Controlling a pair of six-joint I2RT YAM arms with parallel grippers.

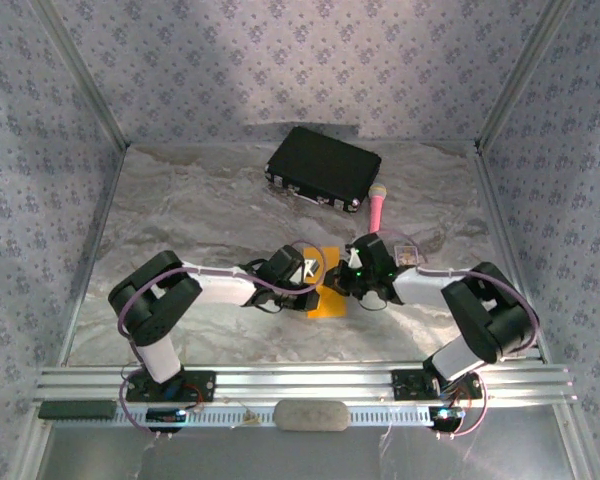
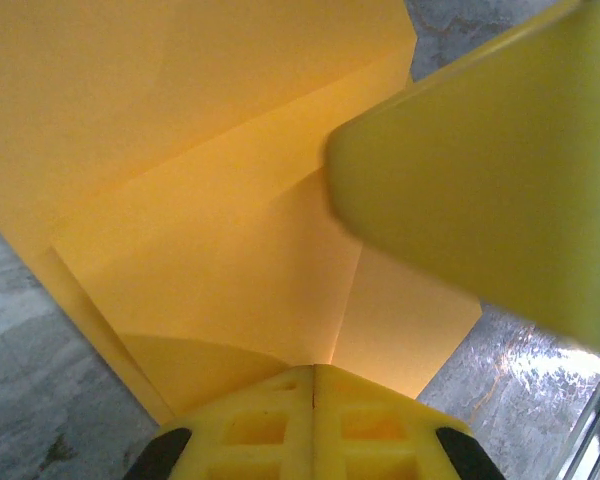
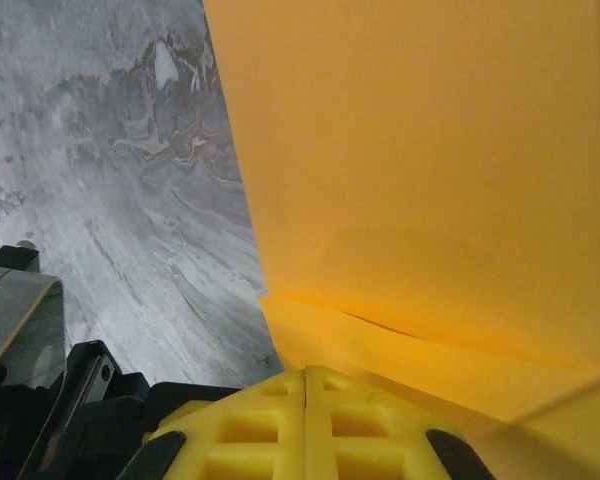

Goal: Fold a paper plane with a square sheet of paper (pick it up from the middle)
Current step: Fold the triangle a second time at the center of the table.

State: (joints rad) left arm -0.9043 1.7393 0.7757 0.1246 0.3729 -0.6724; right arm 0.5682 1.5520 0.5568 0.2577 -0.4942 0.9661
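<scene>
Pressing closed left claw (image 2: pixel 313 372) and closed right claw (image 3: pixel 306 372) on the square sheet of paper (image 1: pixel 328 298), near side of black case (image 1: pixel 323 167). May tear or skew if pulled unevenly.

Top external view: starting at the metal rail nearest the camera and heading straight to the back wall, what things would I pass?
Grey pad → square sheet of paper → pink microphone → black case.
</scene>
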